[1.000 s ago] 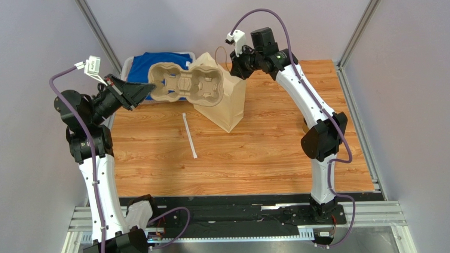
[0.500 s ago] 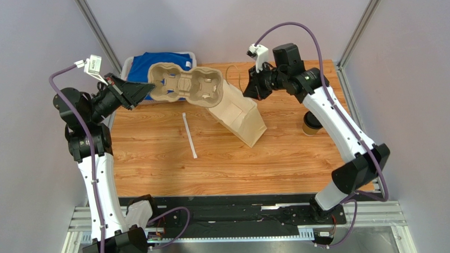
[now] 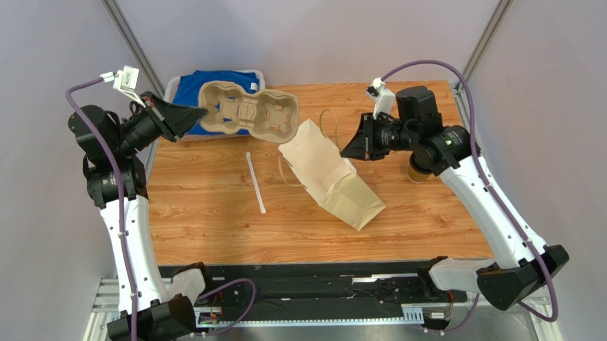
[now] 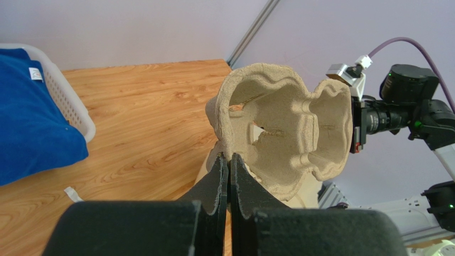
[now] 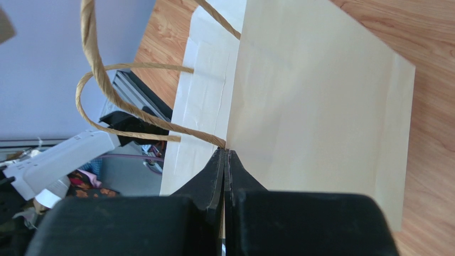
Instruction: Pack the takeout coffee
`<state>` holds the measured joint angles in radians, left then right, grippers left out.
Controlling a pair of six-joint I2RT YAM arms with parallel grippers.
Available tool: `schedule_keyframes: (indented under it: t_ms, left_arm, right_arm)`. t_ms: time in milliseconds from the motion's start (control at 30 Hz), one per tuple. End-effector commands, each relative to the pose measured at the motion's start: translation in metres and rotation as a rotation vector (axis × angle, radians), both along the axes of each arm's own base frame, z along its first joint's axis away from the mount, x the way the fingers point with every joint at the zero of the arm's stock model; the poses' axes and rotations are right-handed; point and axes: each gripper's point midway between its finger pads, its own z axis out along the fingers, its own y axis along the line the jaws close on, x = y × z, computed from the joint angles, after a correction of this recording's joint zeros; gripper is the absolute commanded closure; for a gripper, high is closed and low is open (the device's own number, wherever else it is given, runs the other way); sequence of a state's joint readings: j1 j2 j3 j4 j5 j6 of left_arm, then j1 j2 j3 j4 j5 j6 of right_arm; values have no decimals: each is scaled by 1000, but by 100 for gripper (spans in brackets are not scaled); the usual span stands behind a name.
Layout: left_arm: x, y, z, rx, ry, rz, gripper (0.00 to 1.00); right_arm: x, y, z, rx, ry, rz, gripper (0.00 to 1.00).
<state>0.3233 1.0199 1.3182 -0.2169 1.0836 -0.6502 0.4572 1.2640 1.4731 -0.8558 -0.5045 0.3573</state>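
The left gripper [image 4: 229,160] is clenched on the near rim of the pulp cup tray [image 4: 288,133], fingers pressed flat together with only the rim's thickness between them; the tray juts straight out beyond the jaws, clear of the table [image 3: 209,212], its hollows facing up. The right gripper [image 5: 225,154] is pinched tight on the top edge of the paper bag [image 5: 320,106], just where a twisted paper handle [image 5: 107,85] is glued on; the bag stretches away from those jaws, tilted, mouth at the jaw end and base at the far end. The tray's outer end is near the bag's mouth; I cannot tell whether they touch.

Behind the right jaws, past the wrist and on the side away from the bag, the takeout coffee [image 3: 418,169] stands on the table, partly hidden by the arm, outside the bag. Between the two grippers a white straw [image 3: 255,183] lies flat on the wood; beside the left jaws sits a white basket [image 4: 75,109] holding a blue cloth [image 4: 32,122].
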Motion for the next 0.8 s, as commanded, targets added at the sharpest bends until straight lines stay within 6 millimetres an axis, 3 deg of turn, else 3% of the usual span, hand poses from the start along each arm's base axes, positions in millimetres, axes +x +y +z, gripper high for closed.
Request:
schedule_keyframes:
  t_ms: [0, 67, 133, 167, 333, 467, 600, 700, 733, 767]
  left_arm:
    - [-1, 1, 8, 22, -39, -8, 100]
    - [-2, 1, 8, 22, -41, -8, 100]
    - [-2, 1, 8, 25, -44, -6, 100]
    - [-2, 1, 8, 26, -45, -6, 100]
    - [-2, 1, 5, 32, -44, -10, 100]
    - [-5, 1, 2, 53, -44, -9, 100]
    - [-2, 1, -1, 56, -37, -13, 100]
    - [0, 2, -4, 53, -25, -12, 100]
    - [0, 3, -5, 53, -24, -12, 100]
    - [1, 3, -6, 53, -21, -12, 100]
  right_arm:
    - [4, -3, 26, 105, 61, -144, 100]
    - [6, -1, 19, 135, 121, -176, 100]
    - [7, 7, 26, 239, 182, -188, 100]
    - [6, 11, 16, 258, 228, -188, 100]
    - [23, 17, 37, 389, 218, -259, 100]
    - [9, 18, 17, 350, 248, -273, 100]
    - [-11, 12, -30, 315, 374, -325, 100]
    - [-19, 3, -40, 318, 403, -385, 99]
    - [-22, 1, -37, 322, 393, -383, 71]
    - [-25, -2, -33, 320, 361, -376, 53]
